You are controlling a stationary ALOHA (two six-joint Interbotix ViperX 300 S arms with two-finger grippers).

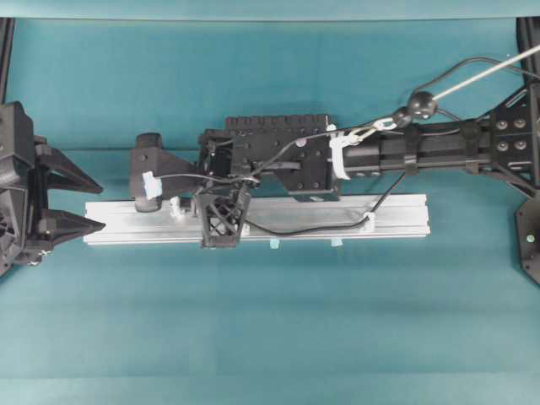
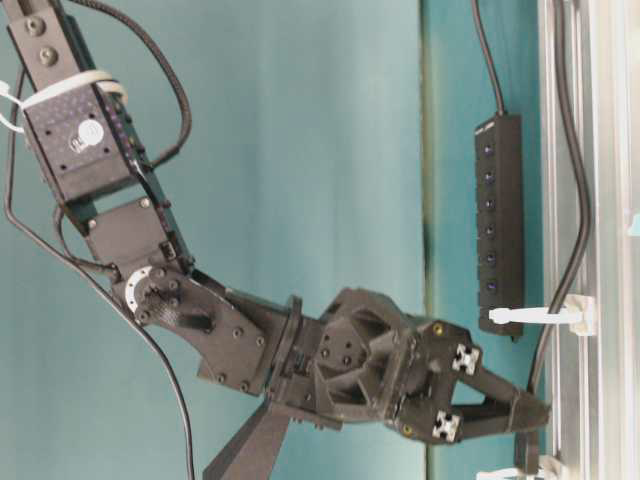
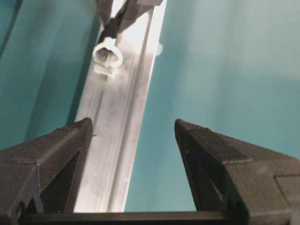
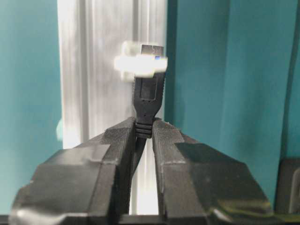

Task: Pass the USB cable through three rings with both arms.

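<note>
My right gripper [image 4: 144, 123] is shut on the USB cable just behind its dark plug [image 4: 149, 93]. It hangs over the silver rail [image 1: 396, 211], tilted down [image 2: 535, 410]. The plug's metal tip sits at the leftmost of the rings [image 4: 138, 63]; in the left wrist view its blue face shows inside that whitish loop [image 3: 107, 51]. Behind the gripper the USB cable [image 2: 568, 230] runs through the middle ring [image 2: 575, 315] and on to the right ring [image 1: 369, 221]. My left gripper [image 1: 101, 203] stands open at the rail's left end, nothing between its fingers [image 3: 135, 124].
A black multi-port power strip [image 2: 500, 220] lies beyond the rail. Two pale-blue tape tabs [image 1: 336, 243] stick to the rail's front edge. A black ball on a cord [image 1: 422, 104] hangs above my right forearm. Teal cloth covers the table [image 1: 270, 337].
</note>
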